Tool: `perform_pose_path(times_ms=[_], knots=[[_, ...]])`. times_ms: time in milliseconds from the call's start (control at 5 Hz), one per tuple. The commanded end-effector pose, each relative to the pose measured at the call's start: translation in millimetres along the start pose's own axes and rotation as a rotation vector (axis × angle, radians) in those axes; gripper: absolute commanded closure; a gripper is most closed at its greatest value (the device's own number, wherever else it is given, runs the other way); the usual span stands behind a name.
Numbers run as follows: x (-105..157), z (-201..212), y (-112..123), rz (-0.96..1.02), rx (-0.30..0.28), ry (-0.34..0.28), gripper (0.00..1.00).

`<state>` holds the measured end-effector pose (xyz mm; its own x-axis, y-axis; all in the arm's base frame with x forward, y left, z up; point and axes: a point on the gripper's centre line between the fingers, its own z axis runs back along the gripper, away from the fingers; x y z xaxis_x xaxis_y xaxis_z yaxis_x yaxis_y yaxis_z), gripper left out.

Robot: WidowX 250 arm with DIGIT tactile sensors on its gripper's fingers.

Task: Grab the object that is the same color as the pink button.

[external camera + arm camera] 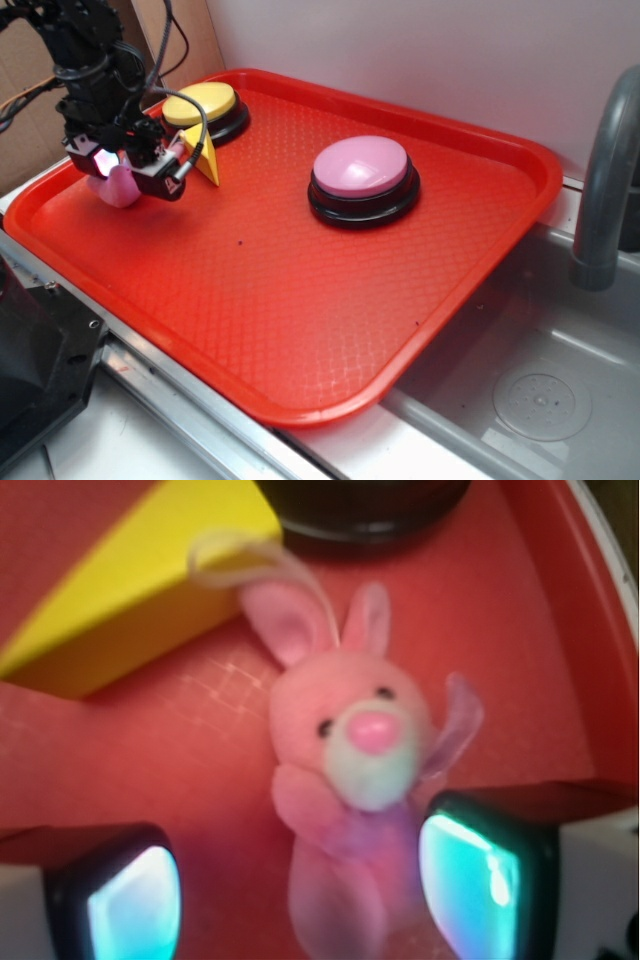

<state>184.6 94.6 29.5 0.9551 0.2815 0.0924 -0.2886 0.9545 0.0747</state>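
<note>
Wrist view: tool (300, 880) points straight down, fingers spread wide astride the pink plush (350, 760), gripping nothing.

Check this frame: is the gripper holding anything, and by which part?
Nothing is held yet. The gripper is open, one pad beside the pink plush bunny's lower body, the other clear of it.

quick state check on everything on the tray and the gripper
gripper: open, fingers either side of the bunny's lower body
pink bunny: lying face up on the tray, not lifted
yellow wedge: resting on the tray beside the bunny
pink button: untouched
yellow button: untouched
red tray: flat
</note>
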Motion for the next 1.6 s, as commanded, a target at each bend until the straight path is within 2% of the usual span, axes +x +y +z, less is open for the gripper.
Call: perform_pose_path(times_ms=[0, 200, 400, 800, 1000, 1200, 1400], knots=[[5.5, 1.5, 10.5, 0.111, -0.015, -0.037, 1.0], [4.8, -0.9, 17.4, 0.169, 0.017, -0.026, 1.0], [6.1, -4.1, 22.9, 0.178, 0.023, 0.007, 1.0], [5.4, 16.5, 3.0, 0.163, 0.069, 0.004, 1.0], [8.8, 43.3, -10.6, 0.083, 0.017, -0.027, 1.0], [10.8, 73.3, -35.3, -0.021, -0.029, -0.08, 1.0], [9.7, 102.2, -69.6, -0.111, -0.115, -0.066, 1.0]])
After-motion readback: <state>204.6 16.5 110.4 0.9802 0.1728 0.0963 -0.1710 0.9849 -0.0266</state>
